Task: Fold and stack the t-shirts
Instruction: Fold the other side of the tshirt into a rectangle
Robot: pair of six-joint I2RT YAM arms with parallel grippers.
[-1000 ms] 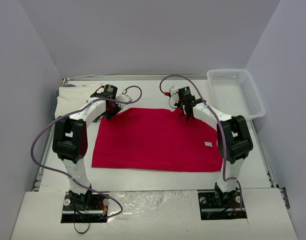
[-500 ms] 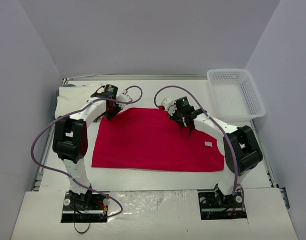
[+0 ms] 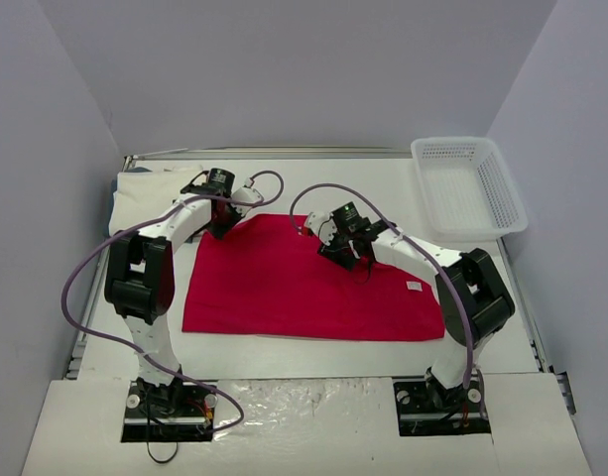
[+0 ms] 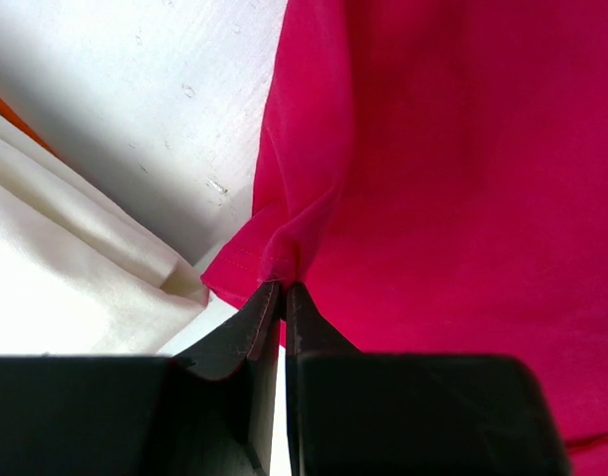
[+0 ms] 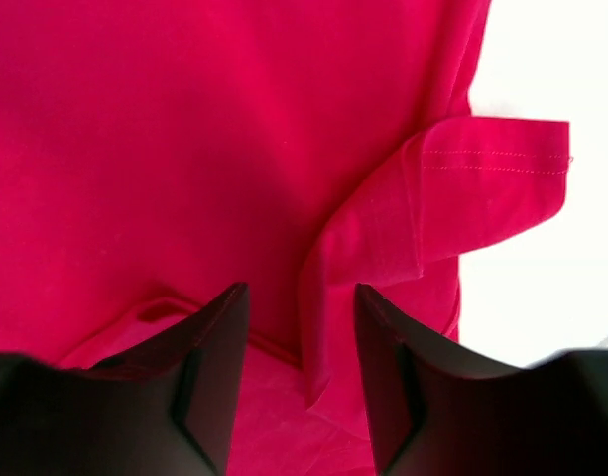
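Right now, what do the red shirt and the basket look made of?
The red shirt: soft matte cloth, probably cotton knit. It creases and folds, and the sleeve hem shows stitching. The basket: rigid white plastic, going by its moulded mesh walls that hold their shape.

Showing no readable text, brand, number or sign anywhere; bearing only a small white tag (image 3: 414, 286) on the red t-shirt (image 3: 284, 288), too tiny for reading.

White plastic mesh basket (image 3: 470, 188) at far right corner of white desk (image 3: 304, 183); plain grey walls (image 3: 284, 69) around.
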